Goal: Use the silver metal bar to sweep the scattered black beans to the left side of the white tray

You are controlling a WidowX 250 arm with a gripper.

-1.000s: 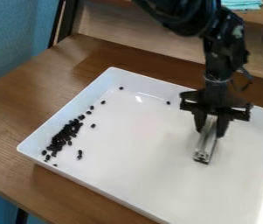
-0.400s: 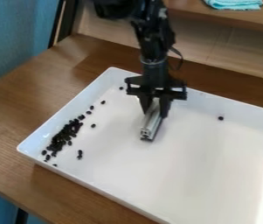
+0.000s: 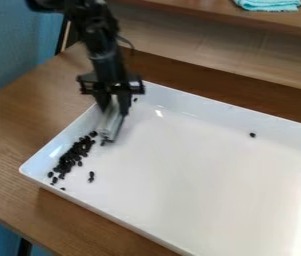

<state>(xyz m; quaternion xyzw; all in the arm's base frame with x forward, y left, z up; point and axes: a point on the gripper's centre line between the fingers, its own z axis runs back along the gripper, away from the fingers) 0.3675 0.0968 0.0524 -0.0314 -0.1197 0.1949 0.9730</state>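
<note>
Camera view: my gripper (image 3: 115,102), jaws closed on what seems a metal bar (image 3: 110,122), blurred; bar at the white tray's (image 3: 199,190) far-left part, its lower end beside dark beans (image 3: 76,151) clustered along the left wall; one bean (image 3: 252,135) well apart, right.

White tray (image 3: 179,190): brightly lit here, streaked by white glare at right.
Surface (image 3: 12,130): darkened by shadow along the tray's near side.
Metal bar (image 3: 111,124): softly blurred now.
</note>
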